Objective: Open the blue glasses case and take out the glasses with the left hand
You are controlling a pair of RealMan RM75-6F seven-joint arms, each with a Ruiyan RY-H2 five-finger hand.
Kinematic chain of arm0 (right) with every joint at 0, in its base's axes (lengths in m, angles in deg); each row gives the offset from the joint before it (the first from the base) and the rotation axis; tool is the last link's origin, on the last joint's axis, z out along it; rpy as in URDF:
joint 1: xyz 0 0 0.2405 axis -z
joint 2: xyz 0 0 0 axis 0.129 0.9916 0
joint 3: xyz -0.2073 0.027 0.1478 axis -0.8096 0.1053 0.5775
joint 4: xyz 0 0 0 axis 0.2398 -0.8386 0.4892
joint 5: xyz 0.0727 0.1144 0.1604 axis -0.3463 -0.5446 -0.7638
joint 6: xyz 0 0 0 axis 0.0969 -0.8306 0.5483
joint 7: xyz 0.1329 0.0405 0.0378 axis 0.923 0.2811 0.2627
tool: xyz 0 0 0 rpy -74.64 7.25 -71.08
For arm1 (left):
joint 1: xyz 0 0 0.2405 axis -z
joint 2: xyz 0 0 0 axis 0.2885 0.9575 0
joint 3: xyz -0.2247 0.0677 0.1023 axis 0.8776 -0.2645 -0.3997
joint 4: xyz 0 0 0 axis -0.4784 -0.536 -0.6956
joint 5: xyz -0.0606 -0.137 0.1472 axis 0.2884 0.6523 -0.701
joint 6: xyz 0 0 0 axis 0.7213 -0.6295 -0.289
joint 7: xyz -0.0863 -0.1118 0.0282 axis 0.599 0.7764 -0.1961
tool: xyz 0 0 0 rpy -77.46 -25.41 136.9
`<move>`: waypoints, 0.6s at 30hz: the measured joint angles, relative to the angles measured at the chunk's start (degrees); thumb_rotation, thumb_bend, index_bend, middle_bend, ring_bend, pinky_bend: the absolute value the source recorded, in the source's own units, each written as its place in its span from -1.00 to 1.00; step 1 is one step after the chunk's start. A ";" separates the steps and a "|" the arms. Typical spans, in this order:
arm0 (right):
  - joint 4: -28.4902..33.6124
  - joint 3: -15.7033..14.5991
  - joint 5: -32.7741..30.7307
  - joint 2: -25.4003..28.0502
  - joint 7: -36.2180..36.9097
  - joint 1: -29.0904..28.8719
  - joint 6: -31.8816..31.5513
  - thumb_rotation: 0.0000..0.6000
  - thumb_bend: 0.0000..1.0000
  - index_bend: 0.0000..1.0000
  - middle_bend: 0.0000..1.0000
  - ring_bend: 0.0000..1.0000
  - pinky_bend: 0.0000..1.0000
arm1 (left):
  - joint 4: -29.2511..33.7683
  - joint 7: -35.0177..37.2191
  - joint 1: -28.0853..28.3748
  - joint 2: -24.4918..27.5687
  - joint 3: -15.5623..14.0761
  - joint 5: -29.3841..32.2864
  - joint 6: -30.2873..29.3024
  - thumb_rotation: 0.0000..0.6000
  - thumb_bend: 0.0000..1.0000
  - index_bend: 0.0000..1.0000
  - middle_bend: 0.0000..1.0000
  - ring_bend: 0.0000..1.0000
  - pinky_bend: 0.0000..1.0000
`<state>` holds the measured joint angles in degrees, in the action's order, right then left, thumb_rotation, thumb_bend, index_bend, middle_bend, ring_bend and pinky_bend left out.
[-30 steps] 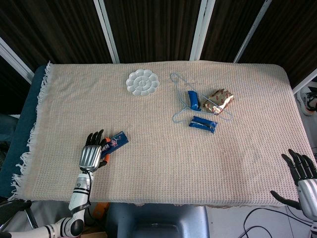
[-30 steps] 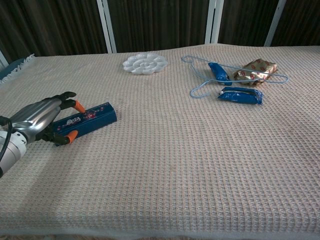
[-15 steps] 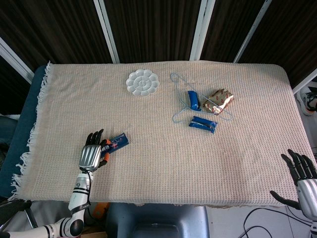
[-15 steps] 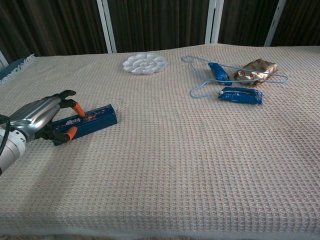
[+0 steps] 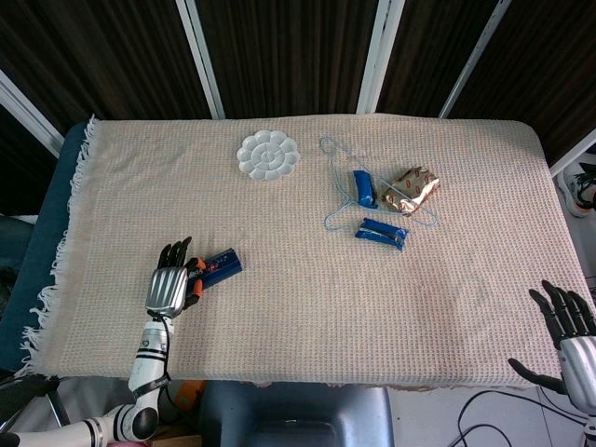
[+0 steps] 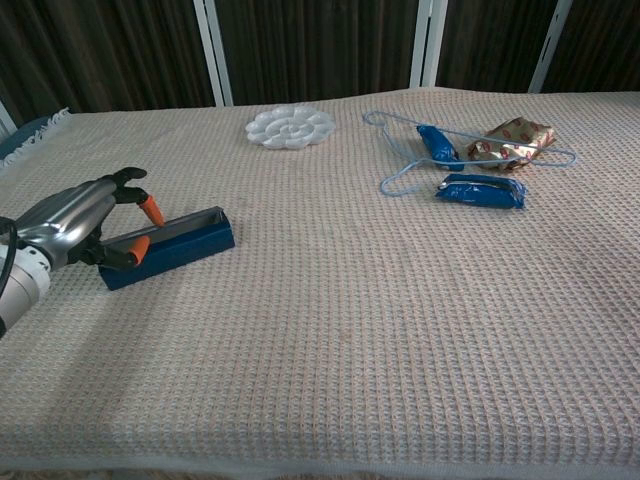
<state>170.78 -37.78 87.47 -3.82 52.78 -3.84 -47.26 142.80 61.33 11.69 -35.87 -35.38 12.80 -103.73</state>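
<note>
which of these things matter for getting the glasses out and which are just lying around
For the job:
blue glasses case, near the table's left edge
left hand, fingers at the case's end

Just lying about:
white palette
blue wire hanger
two blue packets
gold wrapper
right hand, idle off the table's right corner

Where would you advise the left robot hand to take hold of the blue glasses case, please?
Probably across the narrow width at the near-left end of the blue glasses case, from above, where the left robot hand already straddles it; the case lies long, slim and flat.
</note>
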 measured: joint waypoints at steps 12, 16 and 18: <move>-0.10 -0.02 0.01 0.26 0.59 -0.06 0.04 1.00 -0.73 -1.00 -1.00 -1.00 -1.00 | -5.23 -3.93 5.43 1.13 6.46 11.37 8.56 1.00 -0.12 -0.90 -1.00 -1.00 -1.00; -0.08 -0.06 0.03 0.28 0.51 -0.13 0.22 1.00 -0.73 -1.00 -1.00 -1.00 -1.00 | -3.91 -2.35 5.38 2.97 6.59 10.48 8.28 1.00 -0.12 -0.83 -1.00 -1.00 -1.00; -0.07 -0.15 0.26 0.22 0.36 -0.11 0.15 1.00 -0.73 -1.00 -1.00 -1.00 -1.00 | -1.45 -0.09 4.75 4.71 6.08 8.55 7.86 1.00 -0.10 -0.68 -1.00 -1.00 -1.00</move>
<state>170.71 -37.94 87.73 -3.59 53.14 -3.95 -47.11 141.34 61.23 16.44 -31.16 -29.30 21.35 -95.88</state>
